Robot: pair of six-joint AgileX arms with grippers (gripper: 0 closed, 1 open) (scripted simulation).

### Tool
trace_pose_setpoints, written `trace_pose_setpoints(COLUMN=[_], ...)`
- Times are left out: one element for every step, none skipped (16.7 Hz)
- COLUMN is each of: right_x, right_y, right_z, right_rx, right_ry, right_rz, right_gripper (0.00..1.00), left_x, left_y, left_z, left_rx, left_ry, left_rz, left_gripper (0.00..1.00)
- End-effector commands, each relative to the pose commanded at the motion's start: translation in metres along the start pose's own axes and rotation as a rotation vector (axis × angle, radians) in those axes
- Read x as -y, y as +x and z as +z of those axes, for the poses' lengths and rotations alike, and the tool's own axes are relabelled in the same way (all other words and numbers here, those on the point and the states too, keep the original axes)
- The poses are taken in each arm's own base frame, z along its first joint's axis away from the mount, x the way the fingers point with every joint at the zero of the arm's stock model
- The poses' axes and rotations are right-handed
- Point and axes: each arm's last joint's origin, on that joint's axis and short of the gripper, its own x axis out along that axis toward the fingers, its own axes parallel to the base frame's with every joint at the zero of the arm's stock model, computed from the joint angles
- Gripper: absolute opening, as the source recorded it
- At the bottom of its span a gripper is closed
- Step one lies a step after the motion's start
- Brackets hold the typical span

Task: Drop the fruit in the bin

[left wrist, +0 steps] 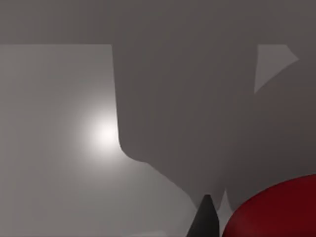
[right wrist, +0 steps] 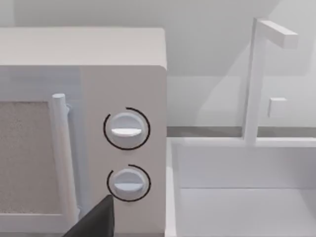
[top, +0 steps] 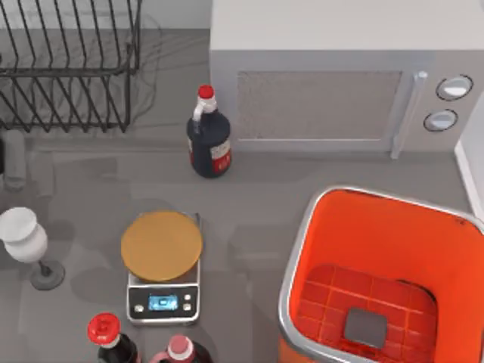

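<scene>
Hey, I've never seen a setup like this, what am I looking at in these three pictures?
It's a simulated two-armed robot at a table. One camera looks down from above: an orange bin at the right, a microwave behind it, a dark bottle, a scale with a round board on it, a wine glass and a wire rack. The other two cameras sit on the wrists. The left one sees part of a red fruit close beside a dark fingertip; the right one faces the microwave's knobs.

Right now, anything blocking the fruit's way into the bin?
Cannot trace the whole path. The fruit sits beside a dark fingertip in the left wrist view. In the top view the bin stands open, with nothing over its mouth.
</scene>
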Motion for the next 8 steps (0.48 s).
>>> trace_pose_setpoints(right_x=[0.0,0.0,0.0,0.0,0.0,0.0,0.0,0.0], right_y=[0.0,0.0,0.0,0.0,0.0,0.0,0.0,0.0], right_z=[0.0,0.0,0.0,0.0,0.0,0.0,0.0,0.0], right_rx=[0.0,0.0,0.0,0.0,0.0,0.0,0.0,0.0], right_ry=[0.0,0.0,0.0,0.0,0.0,0.0,0.0,0.0], right_rz=[0.0,0.0,0.0,0.0,0.0,0.0,0.0,0.0], right_gripper=[1.0,1.0,1.0,1.0,1.0,1.0,1.0,1.0], left_x=[0.0,0.0,0.0,0.006,0.005,0.004,0.001,-0.002], left_y=[0.0,0.0,0.0,-0.005,-0.006,-0.009,-0.015,-0.025], left_z=[0.0,0.0,0.0,0.001,0.001,0.0,-0.001,-0.002], left_rx=[0.0,0.0,0.0,0.003,0.003,0.003,0.002,0.001], left_ry=[0.0,0.0,0.0,-0.011,-0.012,-0.014,-0.016,-0.017], left_rz=[0.0,0.0,0.0,-0.025,-0.025,-0.024,-0.021,-0.018], left_gripper=[0.0,0.0,0.0,0.0,0.0,0.0,0.0,0.0])
